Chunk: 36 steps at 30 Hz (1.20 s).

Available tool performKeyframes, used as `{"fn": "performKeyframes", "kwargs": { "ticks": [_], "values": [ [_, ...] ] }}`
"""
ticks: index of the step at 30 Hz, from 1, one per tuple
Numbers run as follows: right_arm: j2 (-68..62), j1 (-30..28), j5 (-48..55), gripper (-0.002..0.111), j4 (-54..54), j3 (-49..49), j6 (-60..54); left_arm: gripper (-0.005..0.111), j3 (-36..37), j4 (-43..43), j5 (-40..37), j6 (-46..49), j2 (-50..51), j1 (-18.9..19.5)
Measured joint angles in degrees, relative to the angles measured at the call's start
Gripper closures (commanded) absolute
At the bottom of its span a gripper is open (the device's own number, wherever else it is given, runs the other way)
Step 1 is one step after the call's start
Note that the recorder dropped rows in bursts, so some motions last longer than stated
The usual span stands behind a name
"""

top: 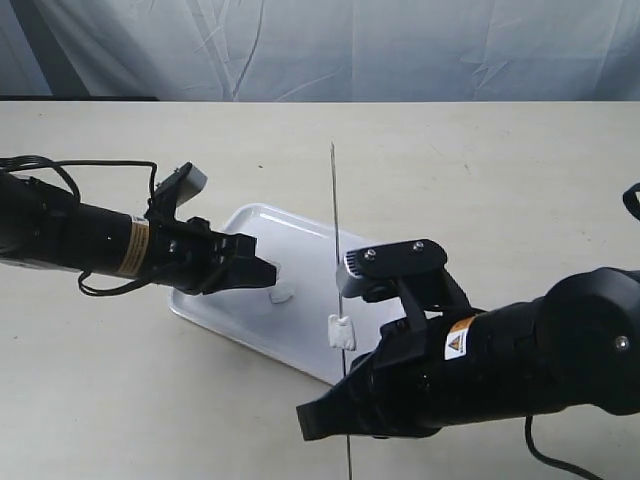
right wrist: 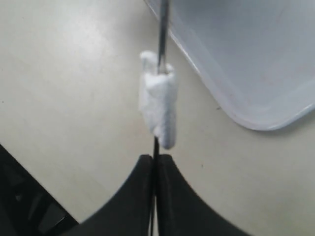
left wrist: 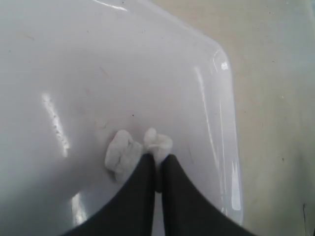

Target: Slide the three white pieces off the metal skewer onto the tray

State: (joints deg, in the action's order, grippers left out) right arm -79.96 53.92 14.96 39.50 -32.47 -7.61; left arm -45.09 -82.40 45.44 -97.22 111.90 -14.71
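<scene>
We see the right gripper (right wrist: 155,163) clenched on the metal skewer (top: 335,210), its two dark fingers pressed together with the thin rod running straight into the seam between them. One white piece remains on the rod: this threaded piece (right wrist: 160,101) sits just beyond the fingertips, a lumpy, elongated chunk pierced lengthwise. In the right wrist view it hangs over bare table (top: 480,170) just beside the rounded corner of the tray (top: 250,222); in the exterior view it appears at the tray's near rim. The rest of the skewer reaches on past it, crossing above the tray and ending over the table on the far side. The left gripper (left wrist: 158,159) is low over the tray, its fingers drawn nearly together with only a thin slit between them. Two pieces lie on the tray floor right at its tips: the larger loose piece (left wrist: 122,153) rests against the side of one finger, and the smaller loose piece (left wrist: 158,141) touches the very tips. We cannot tell whether that smaller one is pinched or merely touched. The two loose pieces lie just beside each other, well apart from the skewer. A pale, creased cloth (top: 400,45) hangs behind the table.
</scene>
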Motion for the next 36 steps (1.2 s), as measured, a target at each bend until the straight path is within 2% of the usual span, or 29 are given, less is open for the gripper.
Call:
{"fn": "performKeyframes", "kwargs": {
  "ticks": [7, 13, 18, 21, 24, 27, 31, 36],
  "values": [
    [0.00, 0.00, -4.90, 0.109, -1.54, 0.00, 0.00, 0.065, -1.26, 0.10, 0.55, 0.24, 3.45, 0.00],
    [0.00, 0.00, -7.04, 0.109, -3.17, -0.64, 0.00, 0.048, -1.66, 1.55, 3.87, 1.50, 3.88, 0.00],
    [0.14, -2.08, -6.81, 0.109, -3.75, -1.76, 0.00, 0.047, -3.01, 3.35, 19.84, 4.71, 4.00, 0.77],
    [2.70, -5.62, -2.11, 0.109, -5.01, -4.06, 0.00, 0.048, -3.63, 1.38, 22.99, 7.16, 1.76, 2.16],
    [6.65, -8.57, 2.49, 0.109, -7.13, -6.37, 0.00, 0.048, -3.75, 1.02, 23.58, 8.41, -1.12, 2.71],
    [9.01, -11.85, 6.48, 0.109, -8.47, -7.11, 0.00, 0.048, -3.75, 0.26, 23.68, 8.76, -5.83, 1.57],
    [9.09, -12.44, 9.25, 0.109, -8.84, -7.11, -2.14, 0.048, -3.75, -2.59, 23.94, 9.01, -13.28, -1.10],
    [9.09, -12.44, 9.75, 0.109, -8.71, -7.11, -2.69, 0.048, -3.82, -3.63, 24.08, 9.11, -17.82, -1.40]
  ]
}}
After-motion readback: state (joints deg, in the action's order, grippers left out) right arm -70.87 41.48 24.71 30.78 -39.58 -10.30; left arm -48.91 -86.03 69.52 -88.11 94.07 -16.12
